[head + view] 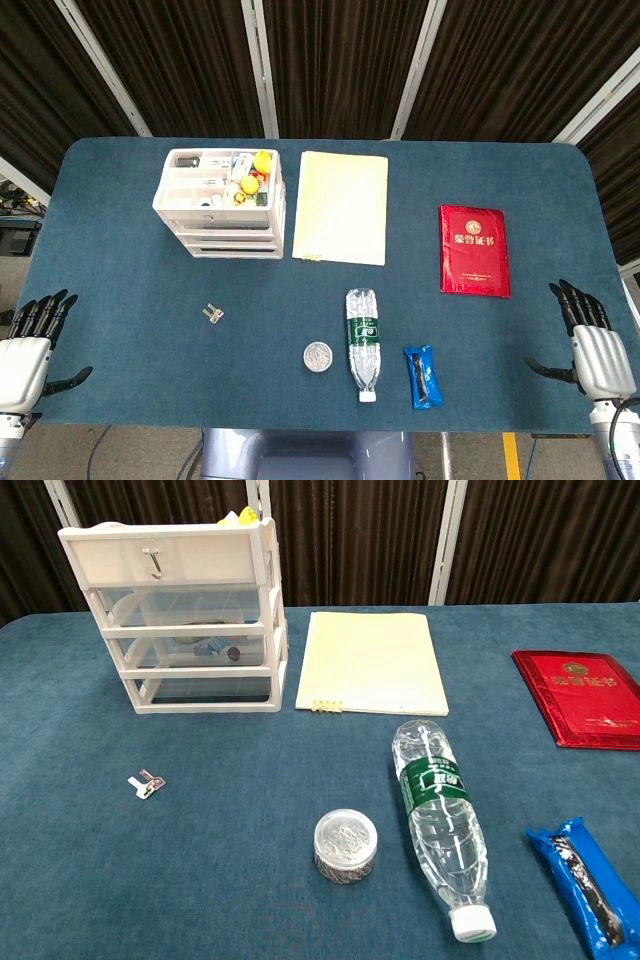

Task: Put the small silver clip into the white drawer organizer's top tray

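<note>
The small silver clip (212,314) lies flat on the blue table, in front of the white drawer organizer (222,228); the chest view shows the clip (146,783) well short of the organizer (180,620). The organizer's top tray (205,180) holds several small items, some yellow. My left hand (30,345) hovers at the table's near left edge, fingers spread and holding nothing, far from the clip. At the near right edge my right hand (590,345) hovers the same way, empty. Neither hand appears in the chest view.
A pale yellow folder (342,206) lies right of the organizer. A red booklet (473,250) sits further right. Near the front edge are a round clear container (318,356), a lying water bottle (363,342) and a blue wrapped bar (422,376).
</note>
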`<move>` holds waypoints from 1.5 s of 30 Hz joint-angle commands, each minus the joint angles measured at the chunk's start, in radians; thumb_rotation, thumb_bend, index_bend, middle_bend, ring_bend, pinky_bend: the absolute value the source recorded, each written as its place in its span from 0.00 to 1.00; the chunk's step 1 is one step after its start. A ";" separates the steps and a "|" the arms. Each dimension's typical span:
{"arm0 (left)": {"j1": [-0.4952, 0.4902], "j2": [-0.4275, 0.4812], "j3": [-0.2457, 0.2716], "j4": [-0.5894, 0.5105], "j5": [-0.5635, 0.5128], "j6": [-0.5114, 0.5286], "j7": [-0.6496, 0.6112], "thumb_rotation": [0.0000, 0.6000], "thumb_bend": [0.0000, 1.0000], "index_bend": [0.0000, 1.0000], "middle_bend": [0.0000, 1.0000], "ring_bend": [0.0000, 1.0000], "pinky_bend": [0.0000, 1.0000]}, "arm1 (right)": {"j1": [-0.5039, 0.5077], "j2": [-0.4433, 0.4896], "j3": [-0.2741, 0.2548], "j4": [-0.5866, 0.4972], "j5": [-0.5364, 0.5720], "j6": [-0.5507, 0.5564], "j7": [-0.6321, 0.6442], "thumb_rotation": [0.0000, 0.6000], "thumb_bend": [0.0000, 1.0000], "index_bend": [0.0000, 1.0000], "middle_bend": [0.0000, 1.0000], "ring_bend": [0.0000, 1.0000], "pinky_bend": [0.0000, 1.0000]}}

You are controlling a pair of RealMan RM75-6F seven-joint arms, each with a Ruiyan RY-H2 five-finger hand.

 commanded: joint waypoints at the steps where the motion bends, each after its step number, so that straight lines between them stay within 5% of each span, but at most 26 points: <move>1: 0.001 -0.002 -0.002 0.000 0.001 -0.004 0.004 1.00 0.15 0.00 0.00 0.00 0.00 | -0.001 0.001 0.000 -0.002 0.003 -0.001 0.004 1.00 0.00 0.01 0.00 0.00 0.00; 11: -0.006 -0.007 -0.028 -0.020 -0.038 -0.033 0.047 1.00 0.15 0.00 0.00 0.00 0.02 | 0.000 0.000 0.000 -0.008 0.006 -0.002 -0.001 1.00 0.00 0.01 0.00 0.00 0.00; 15: -0.025 -0.010 -0.062 -0.042 -0.084 -0.054 0.081 1.00 0.16 0.00 0.06 0.07 0.13 | 0.000 0.000 0.002 -0.011 0.011 -0.005 0.002 1.00 0.00 0.01 0.00 0.00 0.00; 17: -0.039 -0.018 -0.081 -0.050 -0.098 -0.062 0.100 1.00 0.17 0.03 0.24 0.28 0.31 | 0.000 0.001 0.002 -0.011 0.012 -0.005 0.004 1.00 0.00 0.01 0.00 0.00 0.00; 19: -0.061 -0.032 -0.104 -0.058 -0.113 -0.077 0.132 1.00 0.18 0.13 0.62 0.64 0.54 | 0.001 0.001 0.001 -0.011 0.011 -0.007 0.004 1.00 0.00 0.01 0.00 0.00 0.00; 21: -0.093 -0.050 -0.126 -0.075 -0.143 -0.114 0.171 1.00 0.19 0.23 0.87 0.83 0.67 | 0.001 0.001 0.001 -0.011 0.012 -0.008 0.005 1.00 0.00 0.01 0.00 0.00 0.00; 23: -0.122 -0.070 -0.142 -0.096 -0.184 -0.154 0.202 1.00 0.22 0.31 0.98 0.92 0.77 | 0.000 0.003 0.002 -0.011 0.014 -0.008 0.006 1.00 0.00 0.01 0.00 0.00 0.00; 30: -0.229 -0.215 -0.194 -0.115 -0.353 -0.255 0.375 1.00 0.35 0.46 1.00 1.00 0.87 | -0.001 0.006 0.003 -0.015 0.020 -0.009 0.007 1.00 0.00 0.01 0.00 0.00 0.00; 39: -0.346 -0.385 -0.257 -0.103 -0.613 -0.256 0.580 1.00 0.38 0.47 1.00 1.00 0.88 | 0.001 0.009 0.006 -0.014 0.024 -0.012 0.020 1.00 0.00 0.01 0.00 0.00 0.00; 45: -0.395 -0.451 -0.271 -0.073 -0.689 -0.232 0.643 1.00 0.37 0.47 1.00 1.00 0.88 | 0.001 0.010 0.007 -0.015 0.023 -0.014 0.029 1.00 0.00 0.01 0.00 0.00 0.00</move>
